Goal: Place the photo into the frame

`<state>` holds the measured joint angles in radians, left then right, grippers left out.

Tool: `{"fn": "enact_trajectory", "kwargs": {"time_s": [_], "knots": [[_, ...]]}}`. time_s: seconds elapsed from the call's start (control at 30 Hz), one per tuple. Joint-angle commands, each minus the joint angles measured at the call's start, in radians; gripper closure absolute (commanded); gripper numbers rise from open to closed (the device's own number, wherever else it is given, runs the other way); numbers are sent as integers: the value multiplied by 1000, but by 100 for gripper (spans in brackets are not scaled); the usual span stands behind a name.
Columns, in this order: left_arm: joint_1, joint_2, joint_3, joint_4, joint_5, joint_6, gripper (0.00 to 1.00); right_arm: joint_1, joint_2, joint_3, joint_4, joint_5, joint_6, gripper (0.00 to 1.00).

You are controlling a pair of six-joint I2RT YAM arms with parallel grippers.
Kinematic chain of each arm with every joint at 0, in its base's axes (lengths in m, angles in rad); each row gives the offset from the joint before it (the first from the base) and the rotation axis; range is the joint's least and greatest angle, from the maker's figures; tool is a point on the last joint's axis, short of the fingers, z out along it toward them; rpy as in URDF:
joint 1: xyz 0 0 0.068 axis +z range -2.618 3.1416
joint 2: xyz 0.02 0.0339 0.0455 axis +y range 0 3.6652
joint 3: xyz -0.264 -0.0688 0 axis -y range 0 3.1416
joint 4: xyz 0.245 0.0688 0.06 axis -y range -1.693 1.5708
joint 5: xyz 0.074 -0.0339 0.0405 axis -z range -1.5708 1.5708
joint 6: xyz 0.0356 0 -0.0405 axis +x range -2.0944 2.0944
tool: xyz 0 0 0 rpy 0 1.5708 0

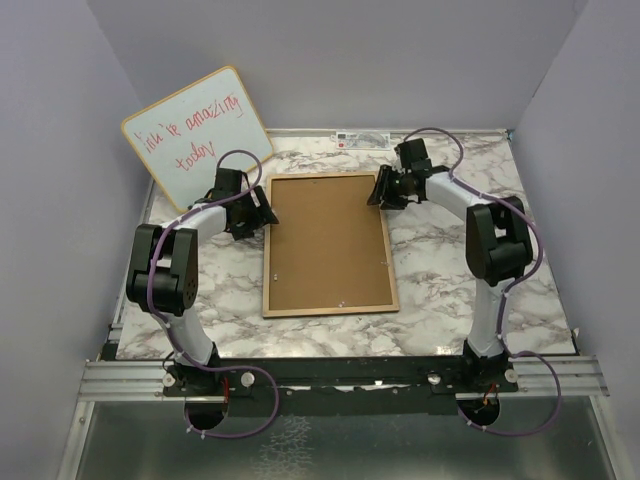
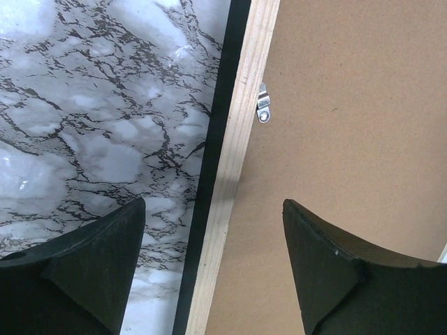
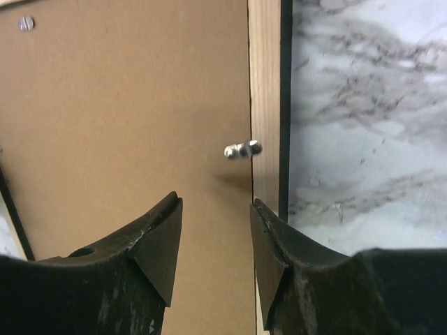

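The frame lies flat mid-table with its light wood face up, and a plain brown board fills its opening. The photo is not in view. My left gripper is open and empty above the frame's left rail near the far corner. In the left wrist view its fingers straddle the wood rail, beside a metal tab. My right gripper is open and empty at the far right corner. In the right wrist view it hangs over the board, next to the rail and a tab.
A wood-edged whiteboard with red handwriting leans at the back left. A small white label strip lies at the back edge. Grey walls close in three sides of the marble table.
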<state>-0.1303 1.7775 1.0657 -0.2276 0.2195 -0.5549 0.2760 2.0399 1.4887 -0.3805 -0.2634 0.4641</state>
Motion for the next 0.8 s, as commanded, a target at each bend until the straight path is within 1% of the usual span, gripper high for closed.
{"fn": "enact_trajectory", "kwargs": {"time_s": [0.0,0.2,0.43,0.63,0.77], "knots": [[6,34,-28,-15,-12,41,21,4,62,49,67,90,10,51],[6,43,-22,-16,-21,50,26,4,115,79,90,57,2,52],[6,58,-8,-19,-9,61,27,3,149,108,120,61,5,52],[6,63,3,-20,-5,58,27,3,133,90,168,34,-11,50],[6,67,8,-20,0,56,27,3,137,106,163,20,-14,50]]}}
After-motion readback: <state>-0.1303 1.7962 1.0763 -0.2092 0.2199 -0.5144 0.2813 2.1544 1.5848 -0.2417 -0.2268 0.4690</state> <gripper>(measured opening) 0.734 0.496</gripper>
